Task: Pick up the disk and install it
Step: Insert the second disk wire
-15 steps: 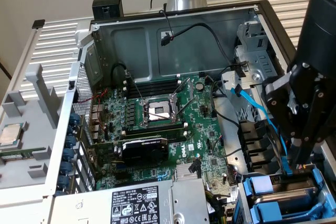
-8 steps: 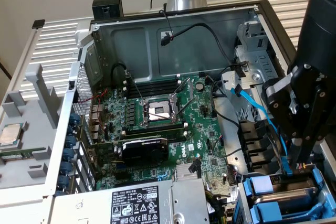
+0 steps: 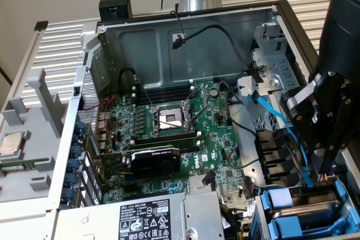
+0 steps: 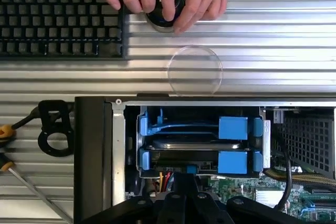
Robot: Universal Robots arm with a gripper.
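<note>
Chip (image 3: 12,143): on a tray outside the case (image 3: 169,43), well apart from the tool – not the task's part.
Board (image 3: 174,133): open socket, beside the tool's reach.
Tool (image 3: 323,164): shut, nothing visibly held, poised just above the bay (image 4: 199,140).
Disk (image 4: 189,144): seated in the bay between blue carriers, right below the tool.
Advice: press squarely – the disk should sit flush, clear of the blue cable (image 3: 270,111).

silver disk (image 4: 195,144) in blue carrier, standing on edge, seated in drive bay
</note>
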